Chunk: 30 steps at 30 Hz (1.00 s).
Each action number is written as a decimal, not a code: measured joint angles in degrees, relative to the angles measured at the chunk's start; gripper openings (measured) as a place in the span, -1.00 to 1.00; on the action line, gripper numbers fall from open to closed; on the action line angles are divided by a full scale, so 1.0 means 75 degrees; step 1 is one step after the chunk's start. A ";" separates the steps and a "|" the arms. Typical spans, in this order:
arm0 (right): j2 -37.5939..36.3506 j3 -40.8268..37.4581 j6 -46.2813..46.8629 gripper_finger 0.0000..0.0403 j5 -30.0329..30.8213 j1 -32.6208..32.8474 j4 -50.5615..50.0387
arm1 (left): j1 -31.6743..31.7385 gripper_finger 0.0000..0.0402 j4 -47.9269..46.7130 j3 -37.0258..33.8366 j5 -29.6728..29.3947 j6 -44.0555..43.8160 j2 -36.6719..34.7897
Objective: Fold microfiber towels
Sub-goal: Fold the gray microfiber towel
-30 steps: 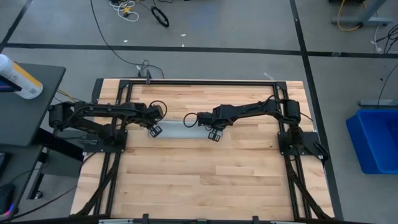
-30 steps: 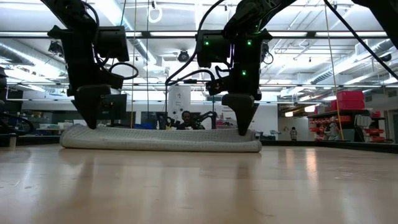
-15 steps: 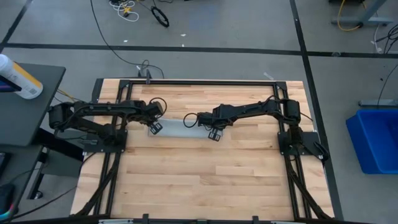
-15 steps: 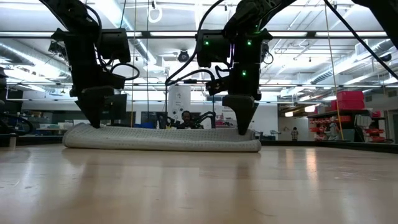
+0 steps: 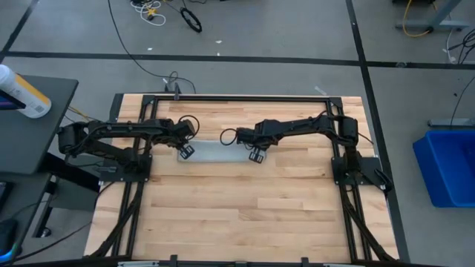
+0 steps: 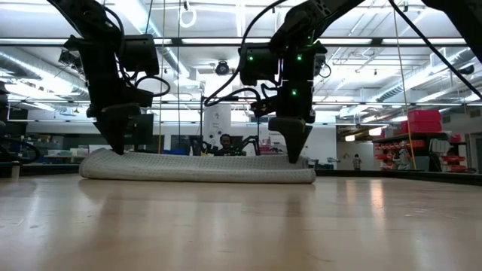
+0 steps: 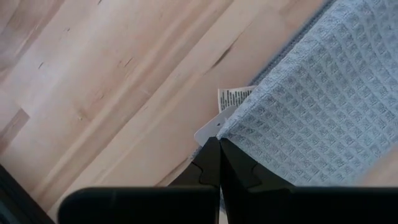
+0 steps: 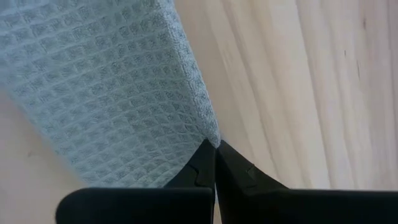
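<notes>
The pale grey-blue microfiber towel lies folded into a narrow strip across the middle of the wooden table; in the low view it is a flat band resting on the tabletop. My left gripper is shut at its left end, beside the small white tag. My right gripper is shut at its right end. Both point down in the low view, the left and the right. My left gripper pinches the towel's corner next to the white tag between its two shut fingertips, coming from above and pointing down. The corner stays low at the table, and the rest of the strip lies flat. My right gripper pinches the towel's right corner at the edge of the fold between its two shut fingertips, from above and pointing down. How many layers it has, I cannot tell. The strip lies on the table.
Bare wood spreads toward the near edge, inside a black frame. A bright blue bin stands on the floor to the right. A spray bottle lies on a side table to the left.
My left gripper has moved a little toward the table's right edge, drawing the towel's left end with it. My right gripper has shifted slightly toward the far edge. The towel stays flat on the table.
</notes>
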 joint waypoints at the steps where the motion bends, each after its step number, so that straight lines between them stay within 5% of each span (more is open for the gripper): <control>1: 0.0000 0.0000 0.0000 -1.00 -0.0019 0.0000 0.0006 | 0.0000 -1.00 0.0001 0.0000 -0.0007 -0.0001 0.0000; 18: 0.0000 0.0000 -0.0116 -0.98 -0.0050 0.0000 0.0019 | 0.0493 -1.00 0.0261 0.0000 0.0087 0.0037 0.0000; 30: 0.0000 0.0000 0.0029 -0.35 0.0008 -0.0015 0.0028 | 0.0490 -0.56 0.0328 0.0000 -0.0294 -0.0222 0.0000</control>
